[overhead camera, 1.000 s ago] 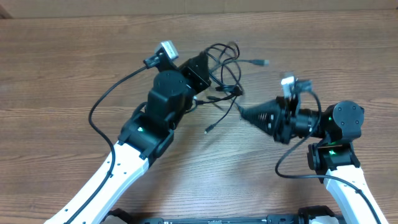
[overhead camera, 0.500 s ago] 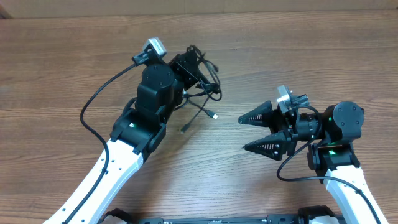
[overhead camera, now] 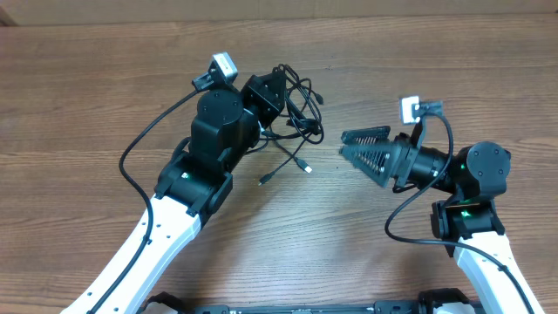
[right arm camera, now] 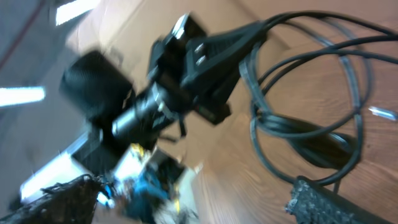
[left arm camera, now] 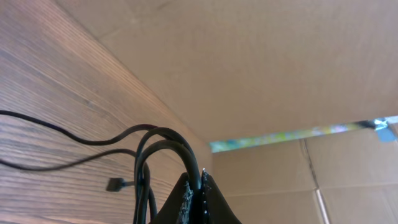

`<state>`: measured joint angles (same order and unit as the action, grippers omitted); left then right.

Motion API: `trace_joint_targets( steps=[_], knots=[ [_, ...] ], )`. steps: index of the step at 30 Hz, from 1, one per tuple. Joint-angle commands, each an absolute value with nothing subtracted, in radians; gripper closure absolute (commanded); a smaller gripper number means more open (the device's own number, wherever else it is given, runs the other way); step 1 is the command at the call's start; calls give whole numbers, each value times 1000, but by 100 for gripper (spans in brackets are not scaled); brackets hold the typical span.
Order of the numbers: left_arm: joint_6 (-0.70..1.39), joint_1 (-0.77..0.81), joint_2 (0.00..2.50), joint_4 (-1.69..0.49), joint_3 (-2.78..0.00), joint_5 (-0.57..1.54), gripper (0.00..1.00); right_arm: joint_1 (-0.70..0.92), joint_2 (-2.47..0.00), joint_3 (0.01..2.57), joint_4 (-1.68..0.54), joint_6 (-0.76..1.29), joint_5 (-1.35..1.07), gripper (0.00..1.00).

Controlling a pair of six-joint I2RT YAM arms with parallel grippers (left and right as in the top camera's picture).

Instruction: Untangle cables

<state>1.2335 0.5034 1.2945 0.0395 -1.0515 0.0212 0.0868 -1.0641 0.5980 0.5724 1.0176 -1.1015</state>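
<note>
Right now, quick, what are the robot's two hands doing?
Left gripper: shut, pinching the cables.
Right gripper: open, holding nothing.

— What's underneath it all?
— A brown wooden table (overhead camera: pixel 78 78). In the overhead view its grain runs from 9 to 3 o'clock, and it fills nearly the whole picture.
— And beyond it?
— At 12 o'clock a paler tan strip, a cardboard wall (overhead camera: pixel 366 7), runs along the table's far edge. The left wrist view shows plain cardboard panels (left arm camera: pixel 261 56) from 12 to 3 o'clock, with seams toward 5 o'clock.
— Any opening?
— A narrow slit (left arm camera: pixel 292 134) between panels near 3 o'clock, bright and greenish. I can't tell what lies behind it.
— Lamps?
— The right wrist view has blurred white patches of light (right arm camera: pixel 22 96) from 9 to 11 o'clock. The light on the table is soft and even.
</note>
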Motion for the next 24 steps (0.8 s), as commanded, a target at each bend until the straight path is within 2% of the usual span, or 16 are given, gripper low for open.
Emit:
trace_joint_targets(
  steps=[1,8,20,24],
  knots=[
    [1290,505,1272,66,-1064,58,96,92,-1059,596,575,1217,-1003,0],
    [1306,505,1272,93,-1064,63,96,120,-1059,596,575,1367,-976,0],
    [1279,505,1272,190,-1064,49,96,271,-1059,596,574,1572,-867,0],
    [1275,505,1272,192,-1064,96,96,308,-1059,596,572,1571,-793,18]
  ],
)
